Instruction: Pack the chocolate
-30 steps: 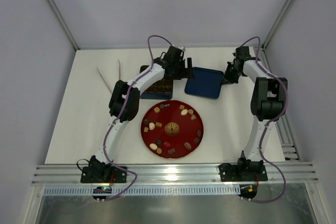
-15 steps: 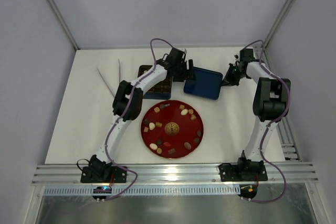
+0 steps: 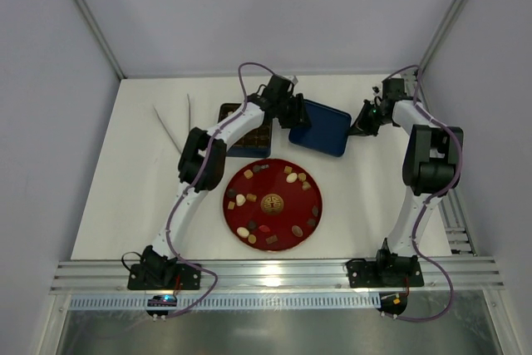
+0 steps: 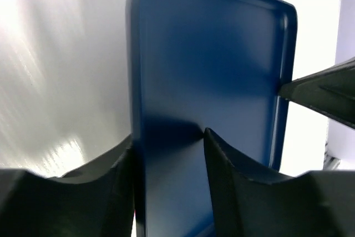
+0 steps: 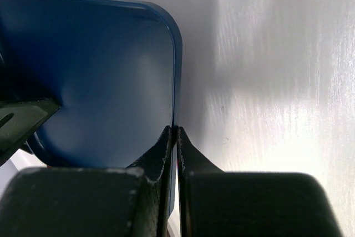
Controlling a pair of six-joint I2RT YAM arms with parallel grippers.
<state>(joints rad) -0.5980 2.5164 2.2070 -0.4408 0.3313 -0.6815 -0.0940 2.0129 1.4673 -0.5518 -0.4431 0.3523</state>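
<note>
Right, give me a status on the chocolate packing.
Done: nothing I can confirm. The grid box is largely hidden under the left arm, so its fill is unclear. In hand: the blue lid, its rim pinched by the right gripper, with the left gripper jaws open astride the opposite edge. Left: many chocolates lie on the red plate, unpacked.

Left arm (image 3: 229, 127) hides the boxed chocolate (image 3: 257, 136) (perhaps half).
</note>
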